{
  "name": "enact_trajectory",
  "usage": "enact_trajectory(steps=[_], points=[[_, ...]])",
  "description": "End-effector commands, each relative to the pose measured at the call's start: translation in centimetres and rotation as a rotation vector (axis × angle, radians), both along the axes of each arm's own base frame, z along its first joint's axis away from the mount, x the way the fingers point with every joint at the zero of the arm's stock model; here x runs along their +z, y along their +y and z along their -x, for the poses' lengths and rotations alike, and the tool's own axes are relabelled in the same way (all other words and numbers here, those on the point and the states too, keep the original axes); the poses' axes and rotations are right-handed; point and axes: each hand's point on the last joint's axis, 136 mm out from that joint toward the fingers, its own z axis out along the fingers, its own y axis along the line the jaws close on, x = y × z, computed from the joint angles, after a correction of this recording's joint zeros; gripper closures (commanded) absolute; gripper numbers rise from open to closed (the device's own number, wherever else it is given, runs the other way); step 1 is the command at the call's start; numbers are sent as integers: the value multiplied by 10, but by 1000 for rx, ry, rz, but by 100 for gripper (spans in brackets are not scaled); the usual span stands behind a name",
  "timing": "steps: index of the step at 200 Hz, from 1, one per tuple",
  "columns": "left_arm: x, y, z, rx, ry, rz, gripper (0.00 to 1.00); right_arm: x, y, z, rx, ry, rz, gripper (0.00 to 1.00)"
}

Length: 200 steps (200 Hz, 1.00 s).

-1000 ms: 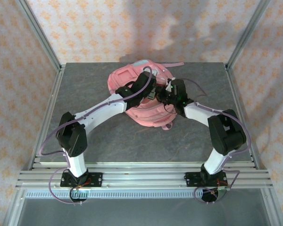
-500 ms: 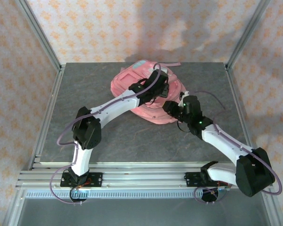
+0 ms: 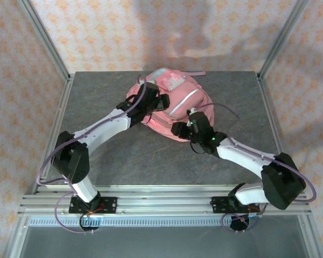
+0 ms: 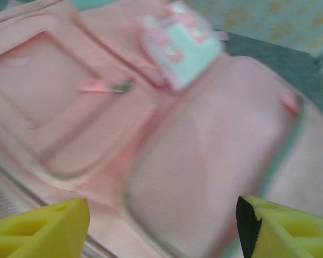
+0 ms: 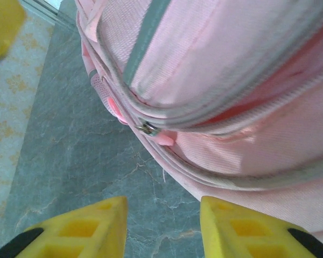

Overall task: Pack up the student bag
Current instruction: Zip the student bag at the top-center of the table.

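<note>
The student bag is a large pink backpack lying on the grey table, its light blue-and-white patch facing up at the far end. My left gripper hovers at the bag's left side. In the left wrist view it is open over the pink front panel, with a zip pull further off. My right gripper sits at the bag's near edge. In the right wrist view it is open above bare table, and a zip pull with a pink tab lies just ahead.
A pink strap trails from the bag toward the back edge. Metal frame posts stand at the table's far corners and an aluminium rail runs along the front. Bare grey table lies left of the bag.
Both grippers let go and opened. The left arm drew back to the bag's left side, and the right gripper dropped to its near edge. The bag now shows its patch.
</note>
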Motion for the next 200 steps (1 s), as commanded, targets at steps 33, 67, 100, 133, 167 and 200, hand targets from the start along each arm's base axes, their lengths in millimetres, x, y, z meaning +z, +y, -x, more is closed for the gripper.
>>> enact_trajectory(steps=[33,67,100,133,167,200], points=[[-39,-22,-20,-15,67,65,29,10,-1,-18,-77,-41,39,58],[-50,-31,-26,-32,86,82,57,5,-2,-22,-95,-31,60,58],[-43,-36,-24,-45,86,121,100,-5,-2,-30,-132,-10,124,60],[-26,-40,-19,-65,70,179,100,-14,-6,-41,-205,13,178,62],[-13,-44,-14,-77,58,240,100,-18,-9,-53,-301,7,212,60],[-13,-52,-13,-95,72,294,100,-25,-18,-63,-454,-16,258,61]])
